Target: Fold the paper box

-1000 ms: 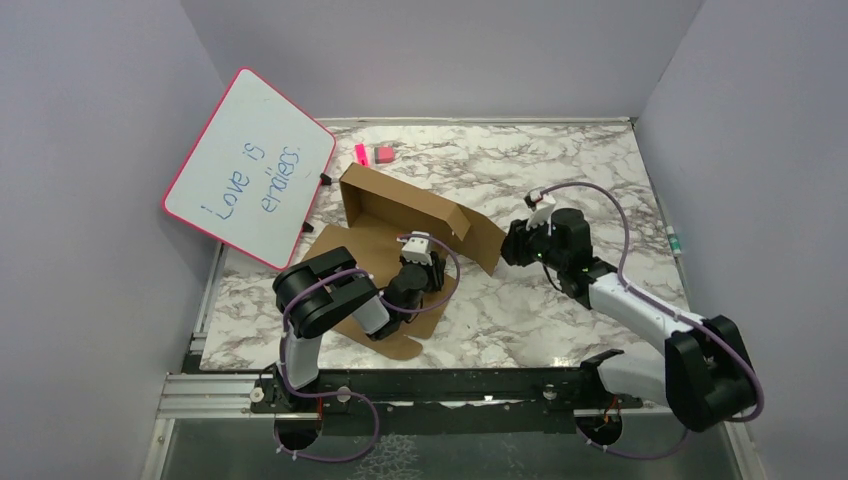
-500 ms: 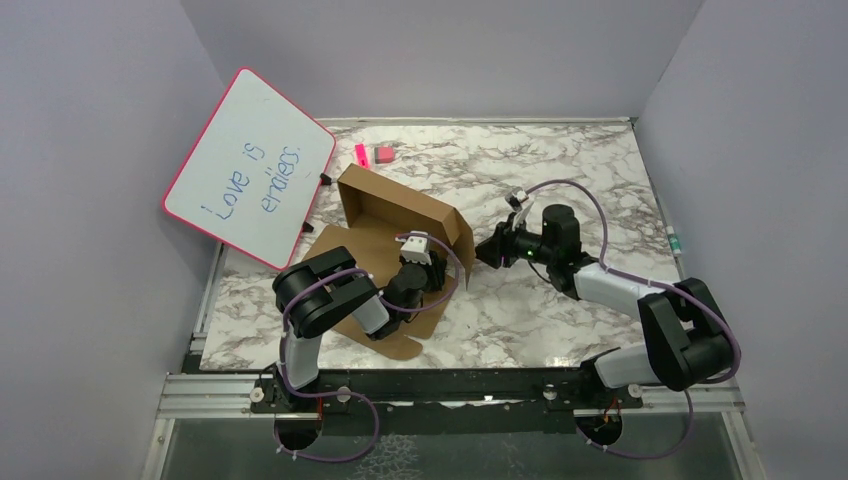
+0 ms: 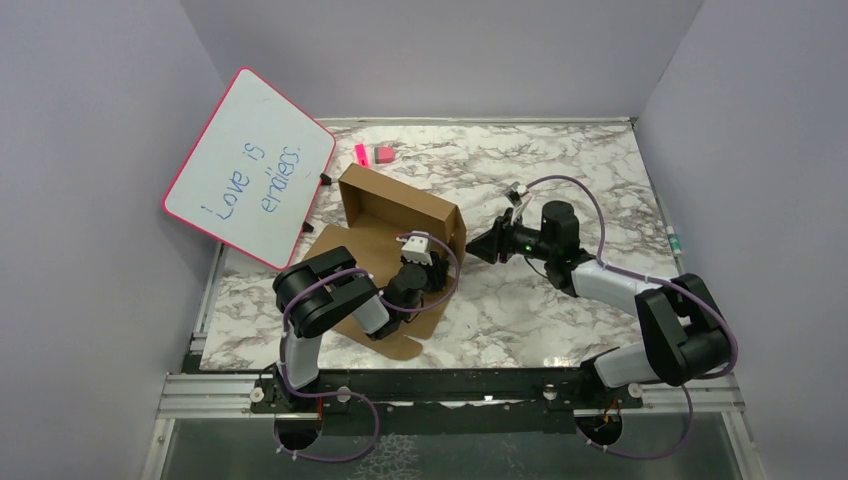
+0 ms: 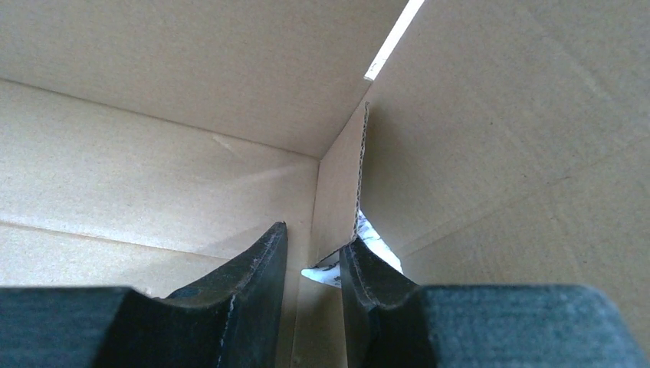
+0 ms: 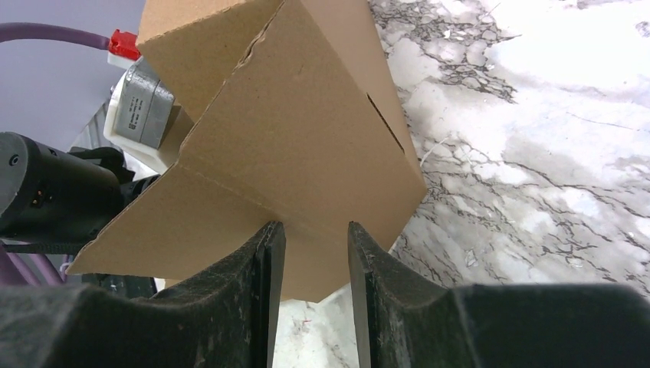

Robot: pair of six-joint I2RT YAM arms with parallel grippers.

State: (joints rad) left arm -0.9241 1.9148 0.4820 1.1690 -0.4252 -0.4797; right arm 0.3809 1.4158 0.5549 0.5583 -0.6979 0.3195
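1 paper box (image 3: 398,200); left claw (image 4: 314,236) parted inside it; right claw (image 5: 314,230) parted against its side

I see pale lilac walls (image 3: 440,50) on three sides, and a white table (image 3: 560,160) with grey marble veins. A metal rail (image 3: 215,396) runs along its near edge. The light is even.

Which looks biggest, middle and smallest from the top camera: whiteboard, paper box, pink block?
1. whiteboard and paper box: about the same. The tilted whiteboard may sit nearer the camera, so I won't rank them.
2. pink block: clearly smallest.
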